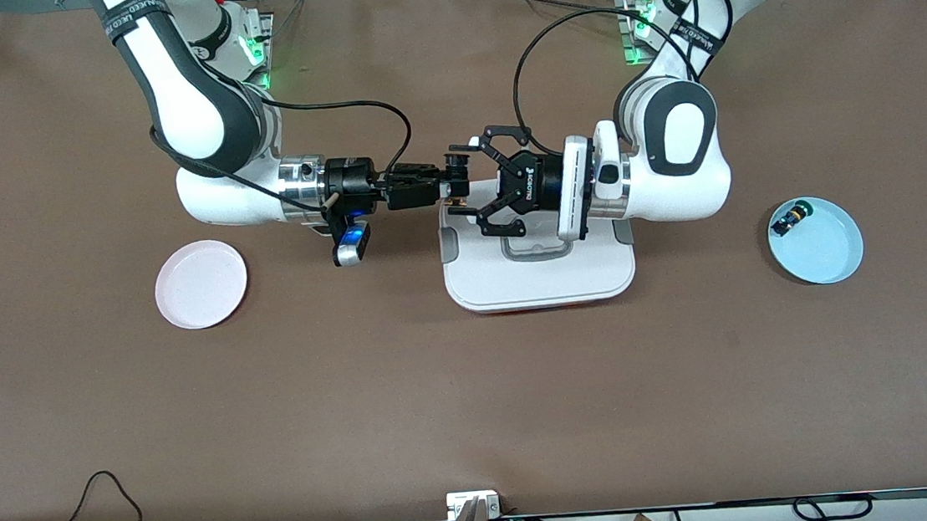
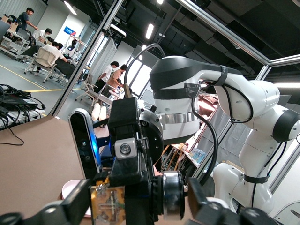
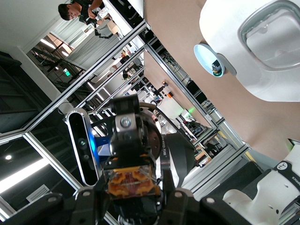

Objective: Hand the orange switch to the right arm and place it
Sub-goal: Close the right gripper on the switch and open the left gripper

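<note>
The tiny black-capped push-button switch (image 1: 456, 179) with its see-through orange body hangs in mid-air over the white rectangular tray (image 1: 539, 279), pinched in the right arm's slim black tool (image 1: 447, 185), which is shut on it. The left arm's black linkage tool (image 1: 484, 185) stands spread wide around it, holding nothing. The grip looks small, so the switch could twist or slip during the swing to the pink round plate (image 1: 201, 284). The open fingers could also snag it if the arms part carelessly.
</note>
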